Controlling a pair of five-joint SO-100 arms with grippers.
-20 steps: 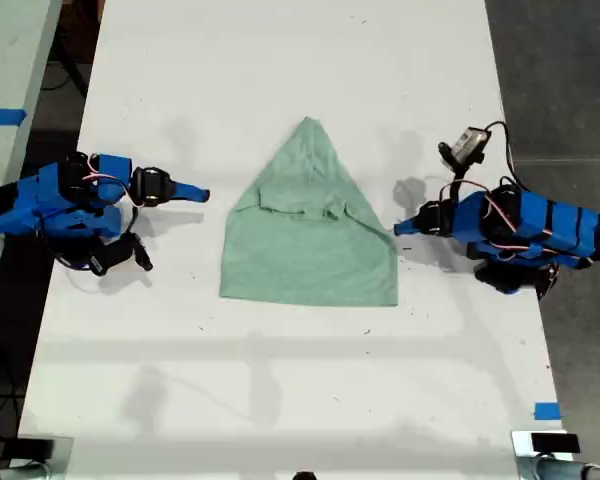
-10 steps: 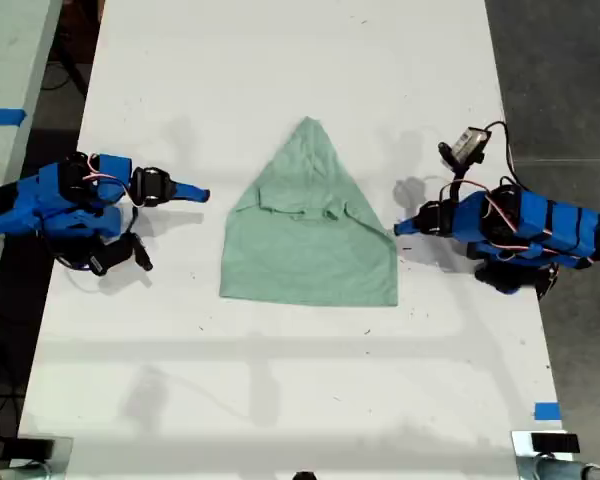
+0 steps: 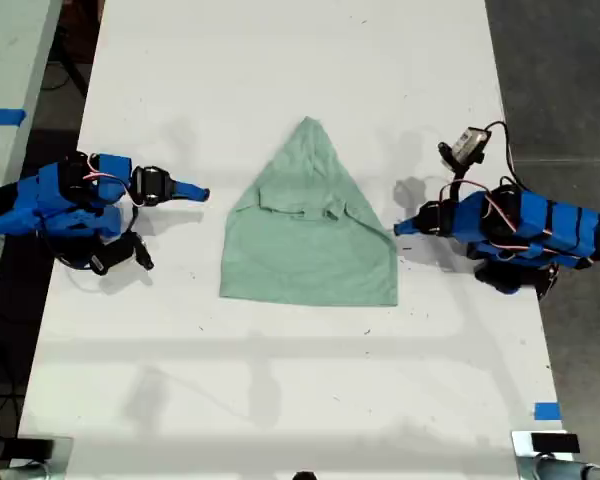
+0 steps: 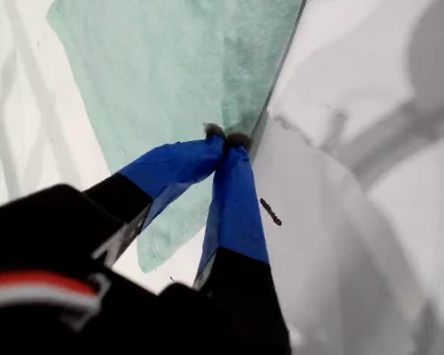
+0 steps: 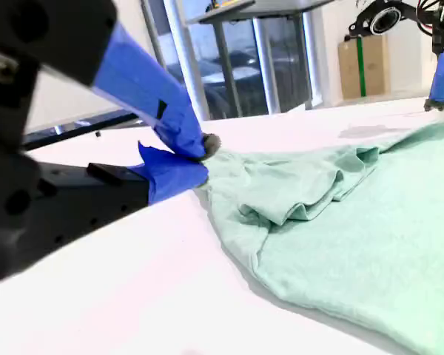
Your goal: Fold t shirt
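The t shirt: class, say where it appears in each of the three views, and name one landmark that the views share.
Exterior view: the t shirt lies mid-table, between the two arms.
First wrist view: the cloth lies beyond my first pincer, whose tips meet at its edge.
Second wrist view: it spreads out past my second pincer.
Shared landmark: the white table.

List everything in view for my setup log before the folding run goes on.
t shirt: one, pale mint green, mid-table, partly folded to a point at the far end.
table: one, white, under the shirt and both arms.
blue tape: two pieces, blue; one near the table's lower corner at the exterior view's right, one on the neighbouring surface at that view's left edge.
my first gripper: one, blue, shut, at the shirt's edge on the exterior view's right.
my second gripper: one, blue, shut, on the exterior view's left, apart from the shirt.
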